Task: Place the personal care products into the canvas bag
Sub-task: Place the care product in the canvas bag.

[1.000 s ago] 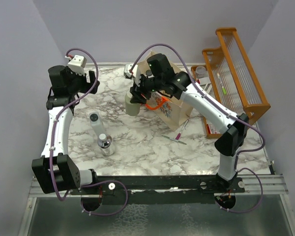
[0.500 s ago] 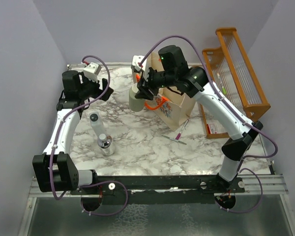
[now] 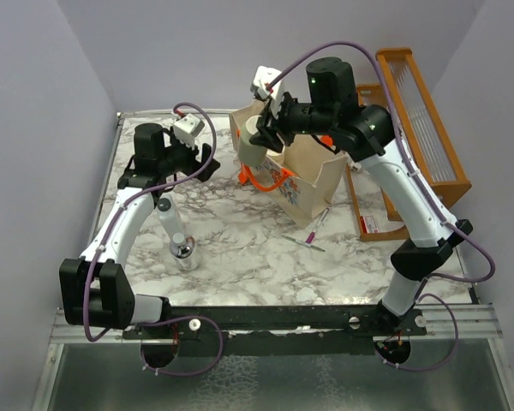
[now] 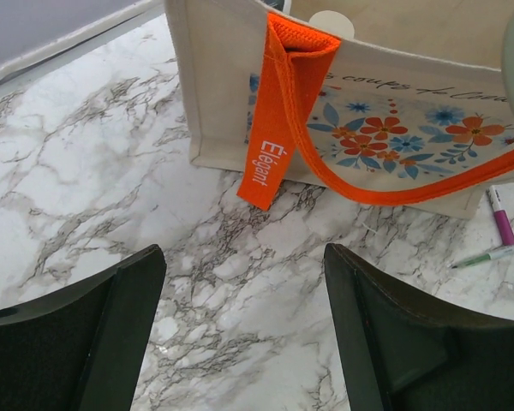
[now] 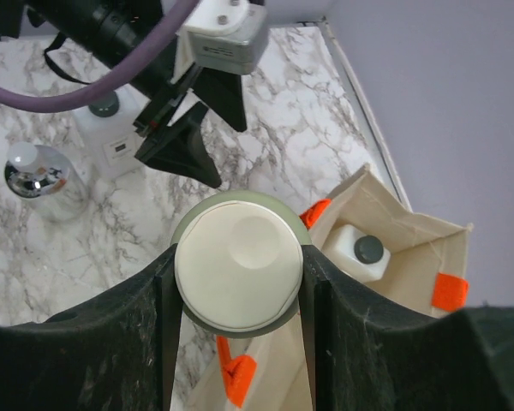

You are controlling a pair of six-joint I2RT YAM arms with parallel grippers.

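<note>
One olive-green bottle with cream cap [image 5: 238, 272]: clamped in right hand [image 5: 238, 291], at rim of beige canvas bag [image 4: 214, 77].
Left hand [image 4: 240, 257]: spread apart, empty, above marble bench [image 4: 86, 171].

looking steeply down from high above the near edge over the whole marble table [image 3: 240, 244], peering low and close from the left wrist at the floral side of the canvas bag [image 4: 394, 128], staring straight down from the right wrist into its open top, sharing that bag in all three
</note>
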